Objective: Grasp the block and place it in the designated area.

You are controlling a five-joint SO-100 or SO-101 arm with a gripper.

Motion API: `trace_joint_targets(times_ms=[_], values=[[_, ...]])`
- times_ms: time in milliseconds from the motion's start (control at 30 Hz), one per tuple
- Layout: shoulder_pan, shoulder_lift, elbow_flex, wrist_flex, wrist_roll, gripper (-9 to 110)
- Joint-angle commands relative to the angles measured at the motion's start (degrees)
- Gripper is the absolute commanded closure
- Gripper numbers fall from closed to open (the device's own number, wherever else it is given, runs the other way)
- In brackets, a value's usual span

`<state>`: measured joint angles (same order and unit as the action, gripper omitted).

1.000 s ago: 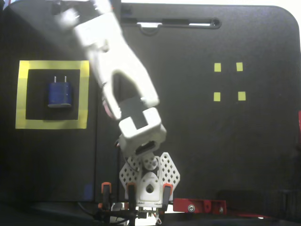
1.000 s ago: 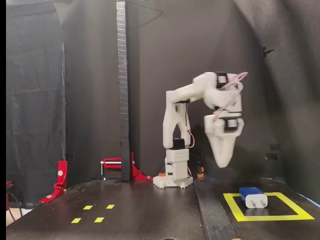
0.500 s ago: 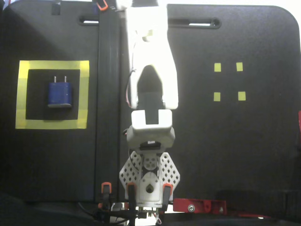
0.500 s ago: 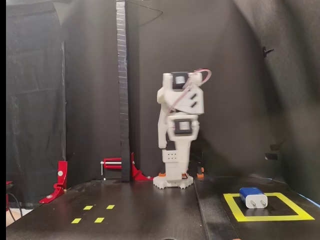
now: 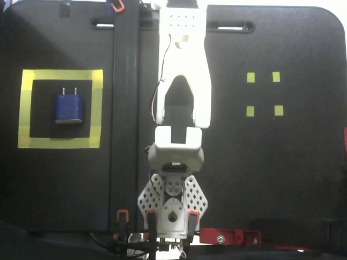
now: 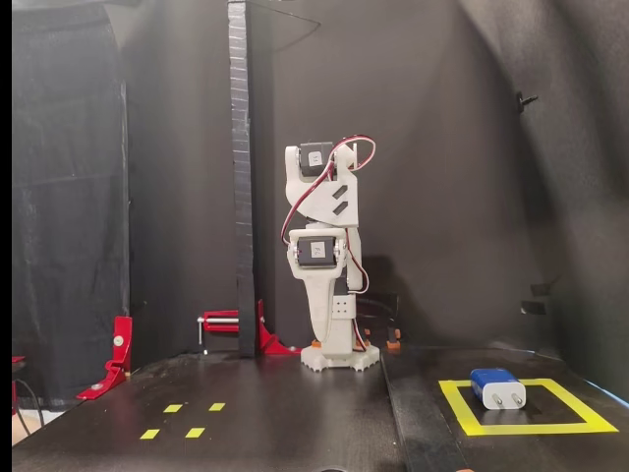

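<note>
The dark blue block [image 5: 69, 107] lies flat inside the designated area, a wide yellow tape frame [image 5: 96, 108], with its two metal prongs pointing to the view's top edge. From the front, the block [image 6: 496, 387] rests in the same frame [image 6: 462, 408] at the lower right. My white arm [image 5: 181, 81] stands at the table's middle line, well away from the block. The gripper [image 6: 332, 339] hangs pointing down in front of the base. Its fingers look shut, with nothing between them.
Four tiny yellow tape squares [image 5: 264, 93] mark the side opposite the frame, seen from the front as squares [image 6: 182, 420] at lower left. A tall black post [image 6: 239, 177] rises beside the arm. Red clamps [image 6: 118, 354] sit at the edges.
The arm swung from the yellow frame's side to the middle line, still reaching out with the gripper pointing down. The block stayed where it was.
</note>
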<state>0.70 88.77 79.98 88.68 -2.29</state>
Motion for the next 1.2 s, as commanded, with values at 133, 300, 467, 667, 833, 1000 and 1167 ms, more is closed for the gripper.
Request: trace_joint_targets(times_ms=[133, 300, 467, 667, 833, 1000, 1167], values=[[0.44, 15.38, 14.77, -15.56, -0.79, 101], [0.79, 26.72, 29.0, -29.71, -0.79, 101], [1.49, 37.53, 41.66, -40.78, -0.88, 101], [1.49, 48.96, 54.49, -52.73, -0.88, 101], [1.41, 59.68, 65.74, -61.79, -0.88, 101], [1.41, 67.85, 74.71, -68.82, -0.88, 101], [1.58, 75.94, 83.85, -75.59, -0.88, 101]])
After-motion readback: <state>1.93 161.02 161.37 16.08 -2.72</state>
